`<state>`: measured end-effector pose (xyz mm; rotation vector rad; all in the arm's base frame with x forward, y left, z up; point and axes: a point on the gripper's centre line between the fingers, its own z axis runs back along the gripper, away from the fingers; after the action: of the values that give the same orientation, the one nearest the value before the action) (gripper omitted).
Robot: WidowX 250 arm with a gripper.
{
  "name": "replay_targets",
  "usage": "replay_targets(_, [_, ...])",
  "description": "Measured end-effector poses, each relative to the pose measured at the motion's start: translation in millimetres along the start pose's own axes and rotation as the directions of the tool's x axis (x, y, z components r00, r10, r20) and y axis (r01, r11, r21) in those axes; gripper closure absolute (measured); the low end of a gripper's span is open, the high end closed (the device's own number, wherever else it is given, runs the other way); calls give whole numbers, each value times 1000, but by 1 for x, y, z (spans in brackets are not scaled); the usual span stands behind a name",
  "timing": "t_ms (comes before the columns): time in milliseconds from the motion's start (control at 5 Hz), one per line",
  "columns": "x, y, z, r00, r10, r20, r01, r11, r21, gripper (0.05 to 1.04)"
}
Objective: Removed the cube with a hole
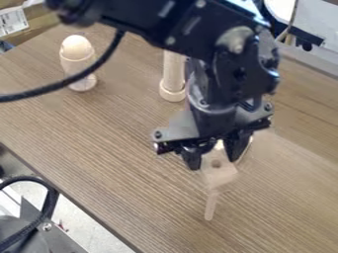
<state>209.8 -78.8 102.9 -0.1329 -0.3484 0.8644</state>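
While my black two-finger pincer (212, 162) pointed down over the work, its jaws stood a little apart, closed on the pale wooden cube with a round dark hole (223, 175). The cube sat between my tips and stuck out below them, the hole in its top face. A thin pale wooden stick (210, 205) ran downward in the view from just beneath the cube; I couldn't tell whether the two touched. Just beside my pincer, on the view's right, a pale edge (246, 149) showed from behind one finger, too little of it for me to name.

Up the view from my pincer stood a pale wooden column with a wider round base (173, 93), partly hidden by my own wrist. Well apart from my tips, toward the upper left, was a pale upright wooden piece with a domed, egg-like top (77, 48). A black cable (84, 74) looped from my arm, crossing in front of the egg-topped piece's lower part. Under all this spread the brown wood-grained table (119, 148). Farthest from my pincer were a brown cardboard box with a white label (43, 21) at the upper left and a second black cable (48, 203) at the lower left.
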Motion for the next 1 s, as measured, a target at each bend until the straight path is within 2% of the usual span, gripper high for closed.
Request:
replay_targets(400, [27,20,-3,997,56,44,-57,998,30,523])
replay_targets(600, [36,28,-11,997,60,45,-63,995,71,523])
replay_targets(800, [37,36,-26,998,50,25,-53,991,125,523])
replay_targets(1000, [34,42,-47,1000,20,-11,-18,988,153,523])
